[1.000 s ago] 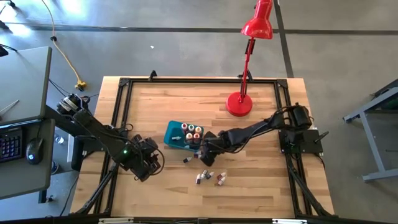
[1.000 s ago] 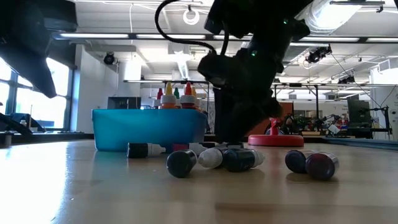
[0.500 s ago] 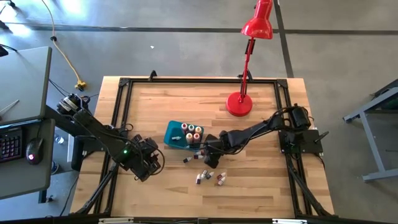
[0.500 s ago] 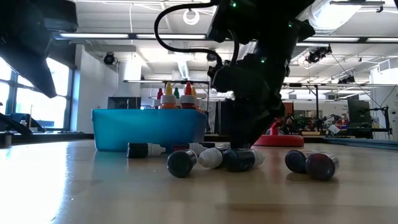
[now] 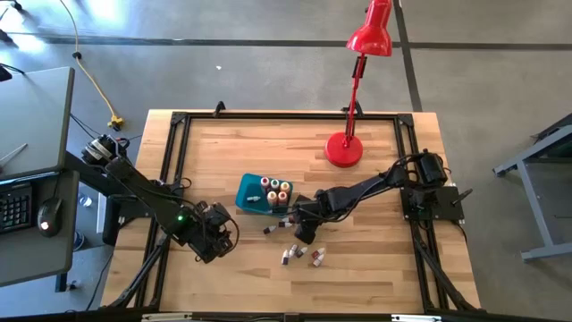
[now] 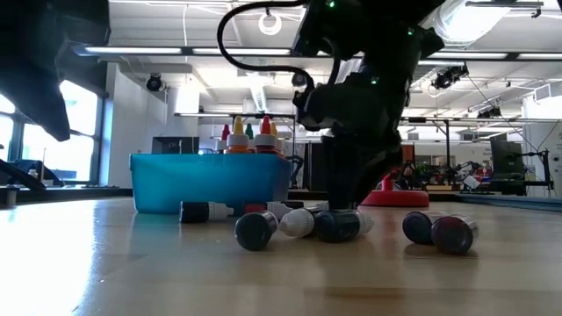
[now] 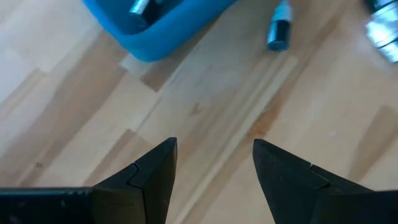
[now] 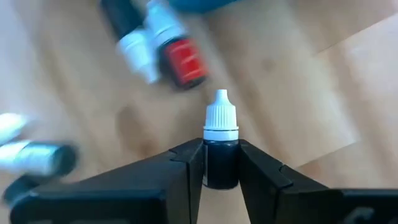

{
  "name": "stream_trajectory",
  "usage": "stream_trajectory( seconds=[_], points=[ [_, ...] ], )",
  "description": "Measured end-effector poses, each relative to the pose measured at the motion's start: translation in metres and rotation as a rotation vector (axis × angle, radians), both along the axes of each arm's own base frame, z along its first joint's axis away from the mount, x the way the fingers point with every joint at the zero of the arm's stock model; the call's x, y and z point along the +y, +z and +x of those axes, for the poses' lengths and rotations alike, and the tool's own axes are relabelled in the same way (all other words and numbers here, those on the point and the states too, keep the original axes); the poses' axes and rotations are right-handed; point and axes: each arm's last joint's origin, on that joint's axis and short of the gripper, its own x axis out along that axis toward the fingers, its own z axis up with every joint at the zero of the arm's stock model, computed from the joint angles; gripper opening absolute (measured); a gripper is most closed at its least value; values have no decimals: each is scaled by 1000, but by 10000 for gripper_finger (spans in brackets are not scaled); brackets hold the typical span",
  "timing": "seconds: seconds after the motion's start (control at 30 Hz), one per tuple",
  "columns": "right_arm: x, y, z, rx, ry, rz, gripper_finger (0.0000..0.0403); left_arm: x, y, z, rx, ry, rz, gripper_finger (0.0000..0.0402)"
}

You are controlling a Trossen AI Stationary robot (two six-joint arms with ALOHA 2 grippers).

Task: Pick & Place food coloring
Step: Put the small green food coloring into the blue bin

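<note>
Wooden tabletop (image 5: 357, 259) w/ a red lamp (image 5: 344, 149) at the far edge. Teal tub (image 5: 252, 199) mid-table holds several bottles upright – orange, green and red caps showing (image 6: 248, 137). More bottles lie loose on the wood by it (image 5: 302, 255). Right gripper (image 8: 221, 163) sits just beside the tub, fingers pinched on a dark bottle w/ white cap (image 8: 220, 148). Left gripper (image 7: 214, 165) waits nearby – fingers spread, holding nothing.

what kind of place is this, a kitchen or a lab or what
Most likely a robotics lab or workshop, not a kitchen. A wooden workbench with a black frame stands on a bare concrete floor, a desk with a keyboard sits beside it, and more equipment benches fill the room behind.
</note>
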Motion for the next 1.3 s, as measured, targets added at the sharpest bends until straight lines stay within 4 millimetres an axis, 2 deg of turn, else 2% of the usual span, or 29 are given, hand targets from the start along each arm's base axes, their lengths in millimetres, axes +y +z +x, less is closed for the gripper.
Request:
stream_trajectory(
  seconds=[0.27,0.43,0.7,0.83,0.97,1.2,1.3],
  points=[
    [24,22,-4,-94,92,36,64,-6,3,8,-85,0,-70,207],
    [32,47,4,-302,113,69,68,-9,6,11,-130,0,-108,207],
    [17,102,35,-574,142,-80,64,-13,8,15,-174,0,-145,207],
    [9,121,50,-559,162,-161,65,-13,9,16,-181,0,-151,207],
    [-9,117,69,-435,127,-247,64,-13,9,16,-180,0,-150,207],
    [-37,105,106,-325,152,-222,66,-13,9,16,-180,0,-150,207],
    [-44,91,117,-249,165,-180,65,-13,9,16,-181,0,-151,207]
  ],
)
